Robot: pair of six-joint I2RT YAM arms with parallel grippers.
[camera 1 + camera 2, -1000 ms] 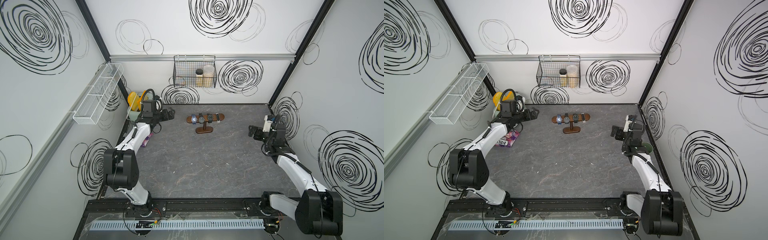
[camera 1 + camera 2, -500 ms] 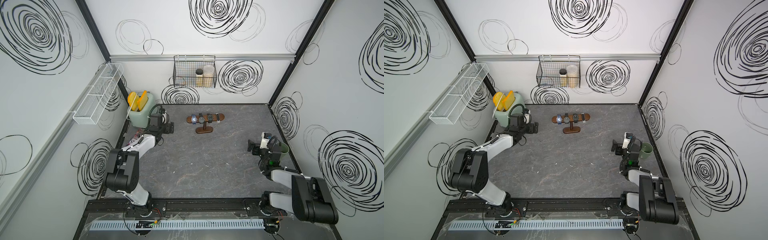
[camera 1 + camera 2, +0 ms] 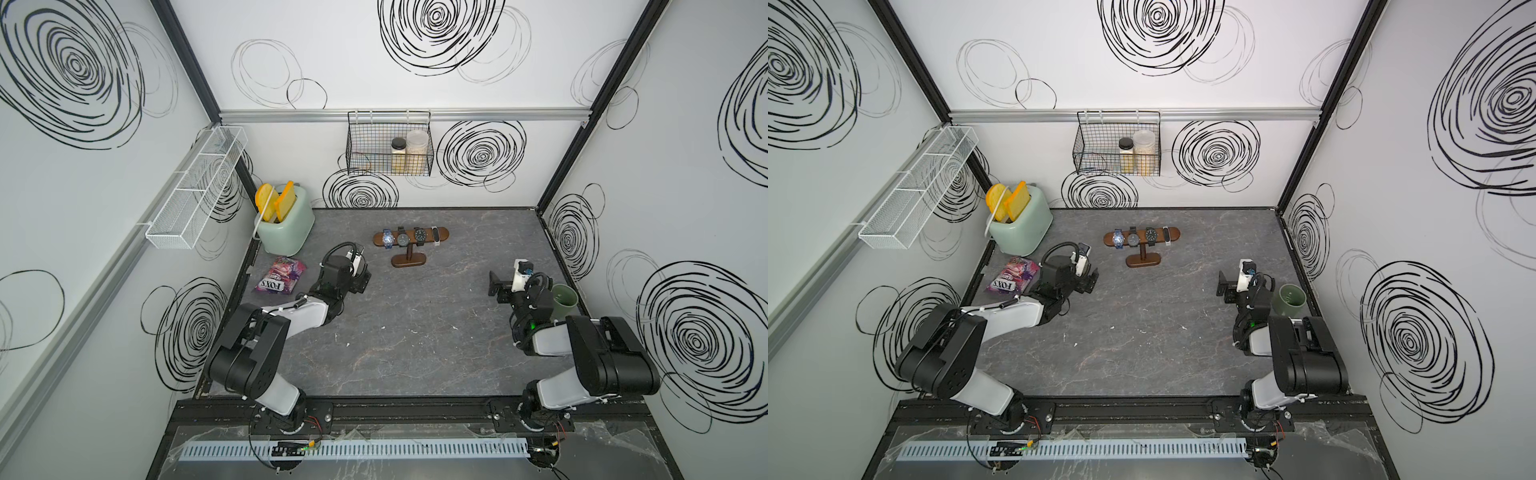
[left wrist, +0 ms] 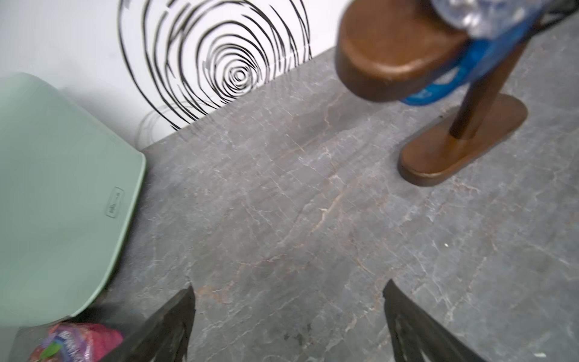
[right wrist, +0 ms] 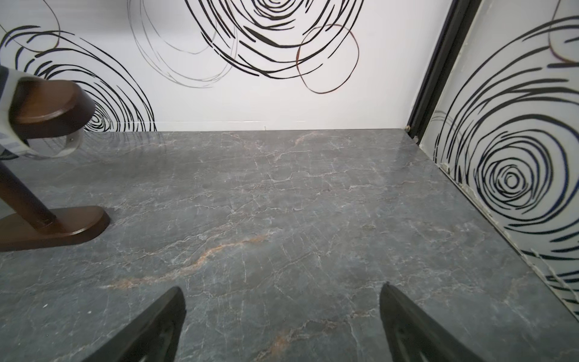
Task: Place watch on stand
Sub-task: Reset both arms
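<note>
The table (image 3: 415,345) is a dark grey slab with a marble pattern. It is closed in by white walls that carry black scribbled spirals, with black posts in the corners. On the back wall hangs a black wire basket (image 3: 365,160) with two jars, and on the side wall is a white mesh shelf (image 3: 193,191).

The only writing I can read is "FOX'S" on the pink snack bag (image 3: 280,274), which lies near the left gripper (image 4: 289,286), on its left side. A small embossed label on the mint-green toaster (image 4: 62,194) is too blurred to read.

Both grippers are spread fully wide and hold nothing; only bare table shows between their fingers. The stand (image 3: 409,247) is ahead of the left gripper and a little to its right, near but apart. From the right gripper (image 5: 280,288) it is ahead and to the left, well apart. Four watches (image 3: 403,239) sit around its bar. A green cup (image 3: 564,300) is just beside the right arm.
</note>
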